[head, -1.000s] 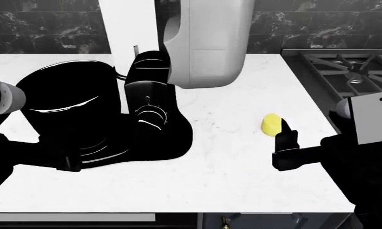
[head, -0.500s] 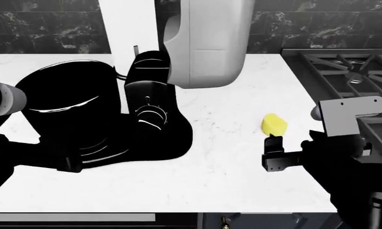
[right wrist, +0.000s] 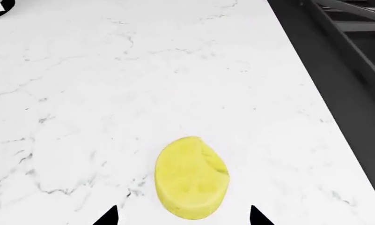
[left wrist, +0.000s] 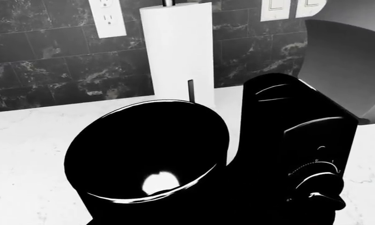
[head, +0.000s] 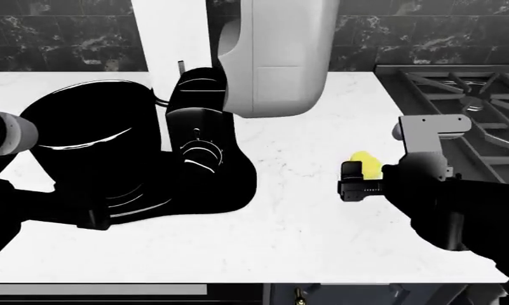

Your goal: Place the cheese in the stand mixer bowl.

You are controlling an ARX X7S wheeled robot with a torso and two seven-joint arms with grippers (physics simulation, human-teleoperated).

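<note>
Right wrist view shows the right gripper (right wrist: pixel 182 216) with its two dark fingertips (right wrist: pixel 108 216) spread apart, one on each side of the cheese (right wrist: pixel 192 177) and not touching it. The cheese lies flat on the white marble counter (right wrist: pixel 143 79), its notched edge turned toward the dark stove (right wrist: pixel 343 51) side.

From the head view, the right gripper (head: pixel 353 178) has moved up and inward since a second ago: earlier it sat below and to the right of the cheese (head: pixel 368 164), and now its black fingers sit right against the cheese's near side, hiding its lower part. The grey wrist bracket (head: pixel 428 136) has shifted toward the centre of the counter (head: pixel 305 222) as well. The cheese itself has not moved.

Well apart from it, on the counter's left, stands the glossy black stand mixer bowl (head: pixel 84 146), beside the mixer column (head: pixel 199 146) with its round dial. The left wrist view looks down into the bowl (left wrist: pixel 150 154), open, with a white highlight at its bottom. The left gripper shows in the head view; it stays at the bowl's left, unchanged.
</note>
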